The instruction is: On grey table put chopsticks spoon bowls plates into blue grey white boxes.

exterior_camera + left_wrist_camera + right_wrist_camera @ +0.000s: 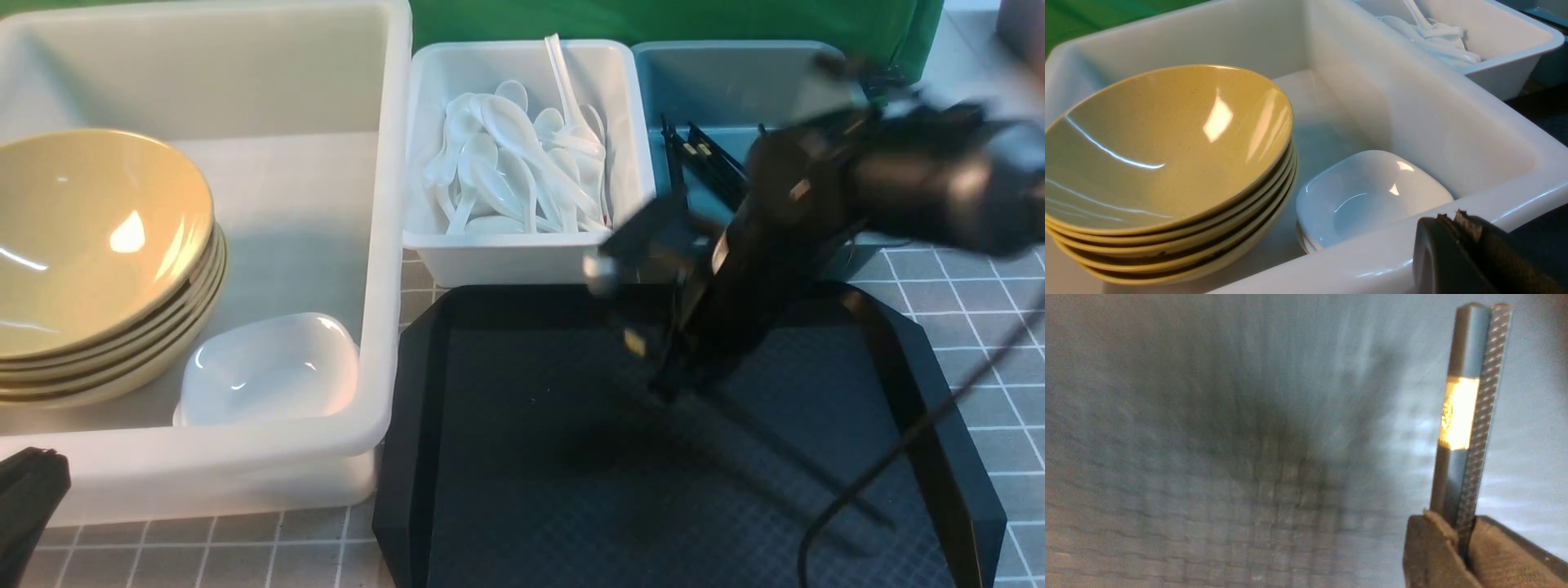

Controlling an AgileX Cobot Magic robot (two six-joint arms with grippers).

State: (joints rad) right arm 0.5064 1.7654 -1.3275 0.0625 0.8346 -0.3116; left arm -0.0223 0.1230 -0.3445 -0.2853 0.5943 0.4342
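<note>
- Right wrist view tells the most. The right gripper (1455,528) is clamped on a pair of held chopsticks (1472,347). They lie side by side, with a gold band (1457,416) showing beyond the pads. The textured floor of the black tray (1208,522) is blurred behind them.
- From the front, the same arm is a dark smear over the far half of the tray. I cannot pick out the held sticks there with any certainty.
- Only the front view shows the other chopsticks (706,159). They lie in the blue-grey box (718,82) at far right, and the arm hides that box's near right part.
- Just left of it, the small white box (522,261) holds a heap of white spoons (514,163).
- The large white box (245,73) fills the left side. A stack of tan bowls (90,237) sits at its left, and the white plates (269,367) are in its near right corner, just beside the bowls.
- The left wrist view adds that the plates are stacked, with a second rim showing under the top one.
- That view also shows the left gripper (1453,218) by the big box's near wall. Its fingers are pressed together with nothing between them. From the front it is only a black corner at near left.
- The grey table (963,310) shows around the tray, and a black cable (898,449) crosses the tray's near right corner.
</note>
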